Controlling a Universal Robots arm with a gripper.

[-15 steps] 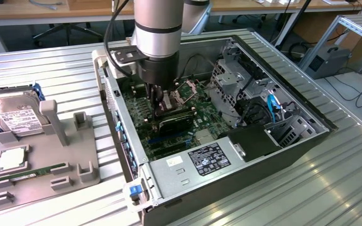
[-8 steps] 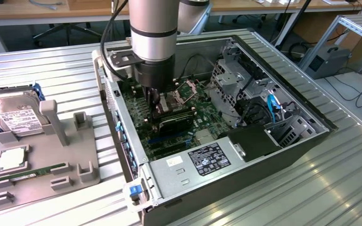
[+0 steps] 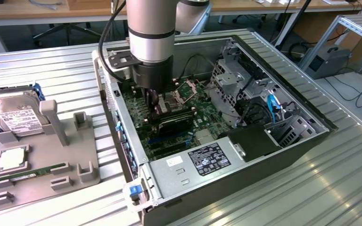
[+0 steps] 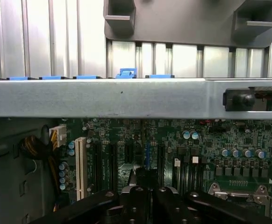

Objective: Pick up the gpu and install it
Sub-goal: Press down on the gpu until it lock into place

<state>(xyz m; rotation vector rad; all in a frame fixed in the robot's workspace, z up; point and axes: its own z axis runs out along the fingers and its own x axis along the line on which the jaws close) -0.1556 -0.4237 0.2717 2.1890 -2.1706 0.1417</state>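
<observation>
1. The gripper, mid-frame in the exterior view, reaches inside the open computer case.
2. Its fingers are pressed together.
3. The gpu apparently sits on the motherboard, just below the gripper.

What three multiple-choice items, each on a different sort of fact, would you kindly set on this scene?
1. Where does the hard drive lie?
A. on the floor
B. on the grey holder outside the computer case
C. in the gripper

2. What colour are the plastic clips along the case's edge?
A. red
B. yellow
C. blue

3. How do the gripper's jaws stand?
A. shut
B. wide open
C. half open round a cable

Answers:
1 B, as the drive rests on the holder at the exterior view's left, beside the case.
2 C, as the wrist view shows them blue above the grey edge.
3 A, as the fingers meet above the motherboard.
</observation>
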